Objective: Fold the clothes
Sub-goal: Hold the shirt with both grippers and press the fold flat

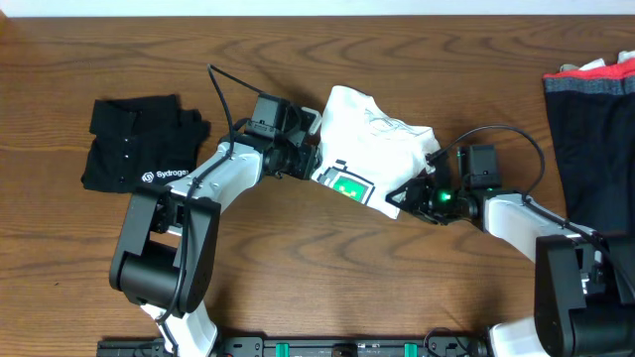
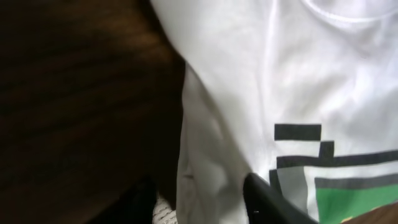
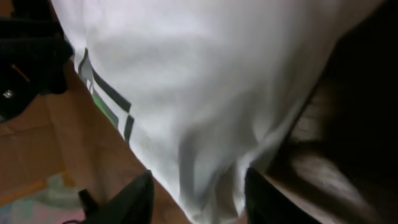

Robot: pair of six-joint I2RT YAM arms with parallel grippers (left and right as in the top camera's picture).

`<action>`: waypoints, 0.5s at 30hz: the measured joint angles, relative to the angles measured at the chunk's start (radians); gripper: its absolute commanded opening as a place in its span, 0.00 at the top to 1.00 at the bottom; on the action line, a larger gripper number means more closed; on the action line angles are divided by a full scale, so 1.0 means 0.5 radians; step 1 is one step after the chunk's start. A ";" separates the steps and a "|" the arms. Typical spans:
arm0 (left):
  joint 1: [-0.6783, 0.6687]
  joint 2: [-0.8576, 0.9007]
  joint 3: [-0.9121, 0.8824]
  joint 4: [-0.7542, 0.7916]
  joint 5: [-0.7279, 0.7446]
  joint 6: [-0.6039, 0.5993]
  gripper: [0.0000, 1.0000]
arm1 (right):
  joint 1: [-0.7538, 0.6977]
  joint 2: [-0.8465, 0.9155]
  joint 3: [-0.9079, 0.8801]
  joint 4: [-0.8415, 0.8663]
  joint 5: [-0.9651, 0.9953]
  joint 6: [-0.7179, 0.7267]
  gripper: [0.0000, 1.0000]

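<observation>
Left tool (image 2: 202, 202) and right tool (image 3: 196, 199) straddle white T-shirt (image 1: 382, 134) edges; grip cannot be told. A shallow bite risks slippage.

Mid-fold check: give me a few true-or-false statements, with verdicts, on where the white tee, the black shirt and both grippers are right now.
1. The white T-shirt lies between the left gripper and the right gripper. True.
2. The black folded shirt sits on the right arm's side of the table. False: it lies on the left arm's side, apart from the white T-shirt.
3. The green logo patch faces up. True.
4. The white T-shirt is spread flat with both sleeves out. False: it is bunched into a rumpled heap.
5. In the left wrist view, white fabric lies between the fingers. True.
</observation>
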 measured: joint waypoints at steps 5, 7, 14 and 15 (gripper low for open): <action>0.000 0.000 0.000 0.004 -0.001 0.001 0.57 | 0.039 0.000 0.002 0.134 0.063 0.012 0.67; 0.000 0.000 0.000 0.004 -0.001 0.001 0.57 | 0.040 0.000 0.002 0.168 0.077 0.010 0.74; 0.000 0.000 0.000 0.004 0.000 0.007 0.48 | 0.040 0.000 0.002 0.159 0.117 0.014 0.95; 0.000 0.000 0.000 0.004 0.000 0.003 0.47 | 0.040 0.000 0.002 0.154 0.124 0.018 0.97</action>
